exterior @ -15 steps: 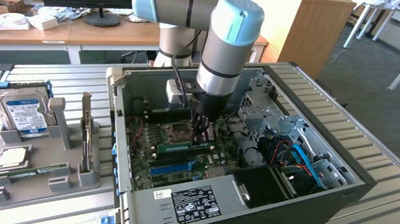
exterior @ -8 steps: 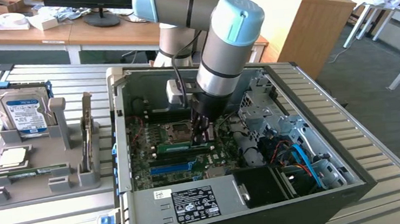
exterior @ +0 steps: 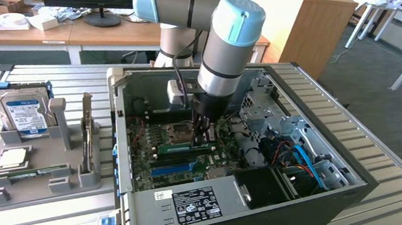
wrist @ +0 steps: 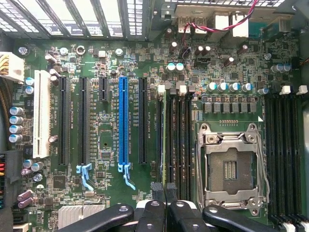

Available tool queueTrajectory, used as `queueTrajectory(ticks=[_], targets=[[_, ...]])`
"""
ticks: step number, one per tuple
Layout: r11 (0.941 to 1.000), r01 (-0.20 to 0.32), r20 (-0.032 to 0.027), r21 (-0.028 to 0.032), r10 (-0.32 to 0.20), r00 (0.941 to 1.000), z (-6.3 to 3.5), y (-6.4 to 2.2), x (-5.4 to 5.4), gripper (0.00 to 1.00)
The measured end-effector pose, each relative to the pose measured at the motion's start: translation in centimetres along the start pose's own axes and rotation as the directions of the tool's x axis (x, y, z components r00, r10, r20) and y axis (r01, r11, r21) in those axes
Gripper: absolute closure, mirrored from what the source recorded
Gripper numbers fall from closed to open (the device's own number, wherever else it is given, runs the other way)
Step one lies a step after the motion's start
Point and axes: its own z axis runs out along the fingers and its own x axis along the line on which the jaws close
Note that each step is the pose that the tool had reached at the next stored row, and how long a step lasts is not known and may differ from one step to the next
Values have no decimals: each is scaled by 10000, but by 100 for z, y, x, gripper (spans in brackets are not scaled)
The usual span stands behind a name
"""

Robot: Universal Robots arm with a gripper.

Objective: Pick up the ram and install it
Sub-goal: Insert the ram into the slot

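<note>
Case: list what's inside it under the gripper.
A motherboard with an empty processor socket, a blue slot and dark memory slots. The shut gripper hides the slot ends beneath it.

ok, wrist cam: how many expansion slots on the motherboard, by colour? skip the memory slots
white slot: 1
blue slot: 1
black slots: 4 (3 long, 1 short)
Total: 6
</note>
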Motion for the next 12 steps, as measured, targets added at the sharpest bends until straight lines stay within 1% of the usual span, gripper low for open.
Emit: queueTrajectory(ticks=[12], targets=[[10000, 92, -8, -7, -92, 10000, 0, 0, 0, 89]])
